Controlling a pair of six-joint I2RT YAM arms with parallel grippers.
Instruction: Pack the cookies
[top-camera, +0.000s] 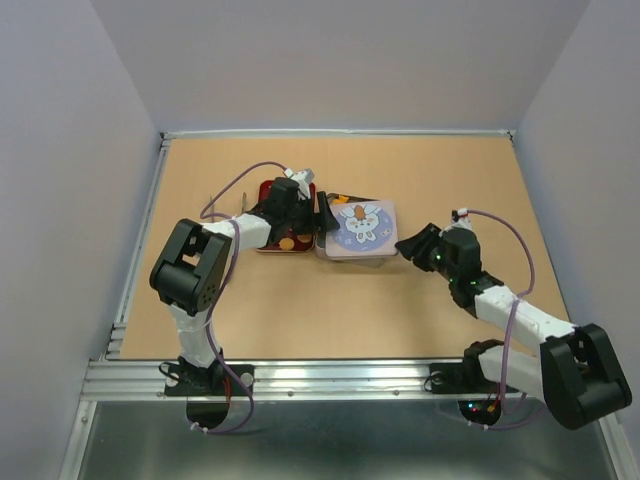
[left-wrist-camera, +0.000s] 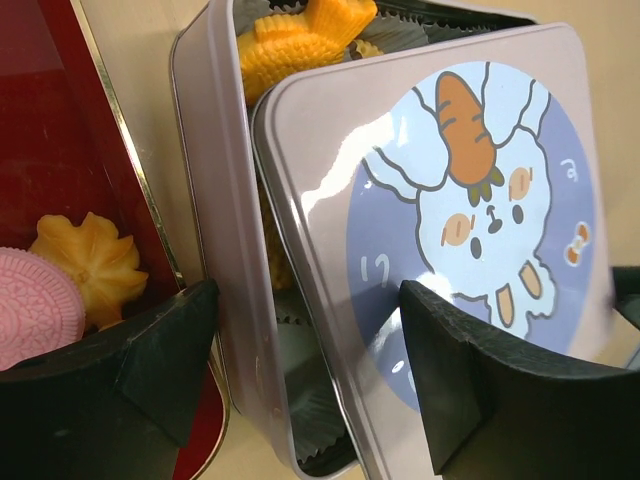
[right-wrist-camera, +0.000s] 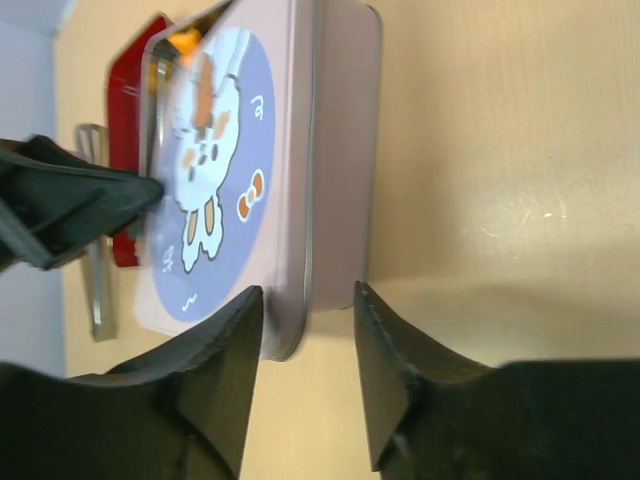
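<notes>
The tin (left-wrist-camera: 225, 250) stands just beside the red tray (left-wrist-camera: 50, 120), I think so that each piece has only a short way from tray to box. The lid (left-wrist-camera: 470, 200) w/ the rabbit picture lies on top of the tin but askew: it is shifted to one side and not pressed down, so the inside shows along two edges.

The cookies (left-wrist-camera: 90, 262) are in two places. A yellow flower-shaped one and a pink round one (left-wrist-camera: 35, 305) lie in the tray. An orange fish-shaped one (left-wrist-camera: 300, 35) sits in the tin at the far end, near grey paper cups (left-wrist-camera: 320, 415). So, in my judgement, packing is not finished, and the lid is only parked there or is about to be set straight.

The left gripper (left-wrist-camera: 310, 295) hangs low over the border btw tray and tin, jaws wide. One finger is over the tray, the other over the lid, w/ the tin wall and lid edge in the gap. It holds nothing; contact w/ the lid I cannot confirm.

The right gripper (right-wrist-camera: 308, 295) is at the opposite side of the tin, jaws approx. half apart, w/ the tin's near edge framed in the gap. No grip is visible, and I cannot tell if a pad touches the wall. Prob. it is placed there to steady or push the box.
</notes>
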